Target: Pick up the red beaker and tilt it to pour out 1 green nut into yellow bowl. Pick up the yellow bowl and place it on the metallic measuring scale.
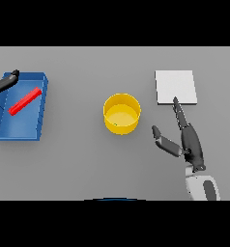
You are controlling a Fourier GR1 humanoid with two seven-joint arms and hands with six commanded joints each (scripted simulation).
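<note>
A yellow bowl (pixel 122 113) stands upright mid-table, with a tiny green speck inside near its front wall. The red beaker (pixel 25 102) lies on its side in a blue tray (pixel 20 131) at the left. The pale metallic scale (pixel 176 87) is a flat square at the back right. My right hand (pixel 189 139) is open to the right of the bowl and apart from it, its straight fingers reaching to the scale's front edge and its thumb spread towards the bowl. My left hand (pixel 3 83) hovers at the tray's far left corner, fingers straight, holding nothing.
The blue tray's raised walls surround the beaker. Bare grey table separates the tray, the bowl and the scale.
</note>
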